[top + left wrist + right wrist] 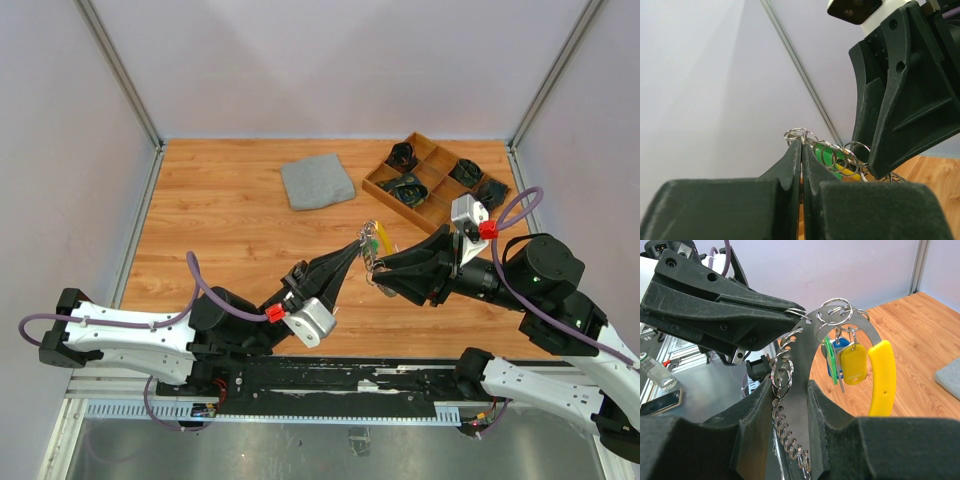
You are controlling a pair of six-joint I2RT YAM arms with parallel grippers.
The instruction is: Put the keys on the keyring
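The keyring [801, 390] is a curved silvery metal strip lined with small split rings, ending in a yellow grip [882, 377]. My right gripper [790, 390] is shut on its flat strip and holds it above the table. Green [830, 359], blue [839, 346] and yellow [853, 364] keys hang from rings near the top of the curve. My left gripper [802, 142] is shut, pinching a small ring [796, 133] at the top of the keyring. From above, the left gripper [358, 243] and the right gripper [385, 270] meet at the keyring [374, 250] mid-table.
A folded grey cloth [317, 182] lies on the wooden table behind the grippers. A wooden divided tray [387, 157] holding dark items [408, 188] stands at the back right. Pale walls close in the table on three sides.
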